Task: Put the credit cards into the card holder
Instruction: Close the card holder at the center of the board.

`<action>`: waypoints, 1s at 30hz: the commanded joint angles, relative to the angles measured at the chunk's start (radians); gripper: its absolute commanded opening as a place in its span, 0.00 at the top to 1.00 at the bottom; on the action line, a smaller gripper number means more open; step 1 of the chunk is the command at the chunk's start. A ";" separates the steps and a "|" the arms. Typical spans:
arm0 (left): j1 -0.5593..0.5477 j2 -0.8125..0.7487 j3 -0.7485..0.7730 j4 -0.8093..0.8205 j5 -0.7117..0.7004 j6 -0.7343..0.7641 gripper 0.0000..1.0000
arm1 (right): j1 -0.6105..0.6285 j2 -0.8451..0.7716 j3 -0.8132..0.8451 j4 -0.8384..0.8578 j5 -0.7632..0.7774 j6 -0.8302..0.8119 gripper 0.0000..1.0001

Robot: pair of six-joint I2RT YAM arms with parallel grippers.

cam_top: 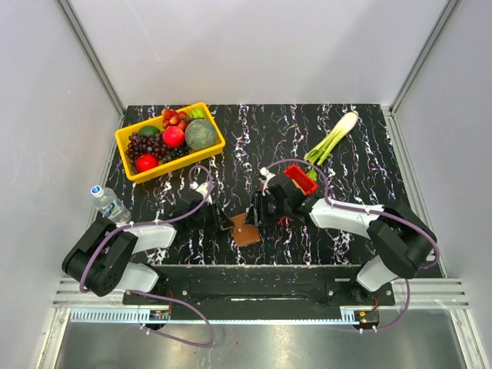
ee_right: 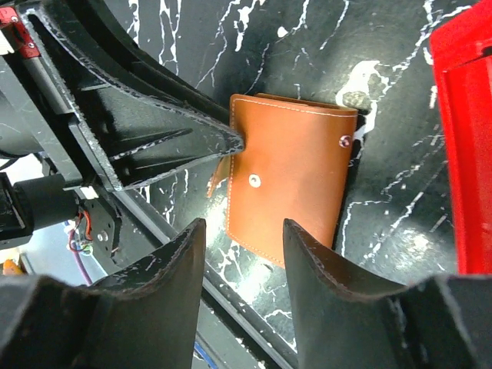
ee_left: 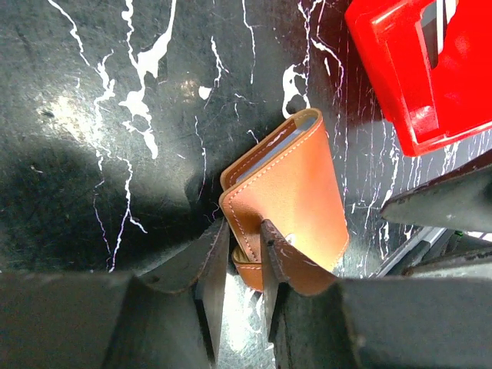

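You are looking at the holder [cam_top: 246,230] lying folded on the dark marbled worktop [cam_top: 346,146], with both arms meeting over it. Your left end effector [ee_left: 244,227] is sitting low at the holder's near corner. Its fingers [ee_left: 206,265] are standing only narrowly apart, with the stitched leather edge running between them. It is looking like a pinch on that edge, though the pictures are not showing how firmly it is biting. Your right end effector [ee_right: 244,224] is hanging above the holder's other side, its fingers spread wide and carrying nothing. The snap-studded leather is showing plainly in the gap beneath them. The red bin [ee_left: 415,84] is standing just beside the holder, on the right arm's side of it.

No cards are showing in either end effector, and none are lying on the worktop around the holder. Whether any are waiting in the bin is not something these views are settling. A pale blue-grey sliver is peeking out of the holder's fold, and you cannot be telling whether that is lining or a card already in.

Judging from this, the job is sitting near its start. You are getting the holder steadied, and probably opened, and every card is remaining to be picked up and slid in.
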 commanded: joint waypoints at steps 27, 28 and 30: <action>0.002 0.013 -0.003 0.072 -0.029 0.011 0.80 | 0.067 0.205 0.122 0.133 -0.087 0.150 0.67; 0.002 0.010 -0.003 0.074 -0.026 0.011 0.80 | 0.067 0.205 0.122 0.133 -0.083 0.150 0.67; 0.002 0.009 -0.003 0.074 -0.026 0.012 0.80 | 0.067 0.206 0.128 0.127 -0.080 0.144 0.69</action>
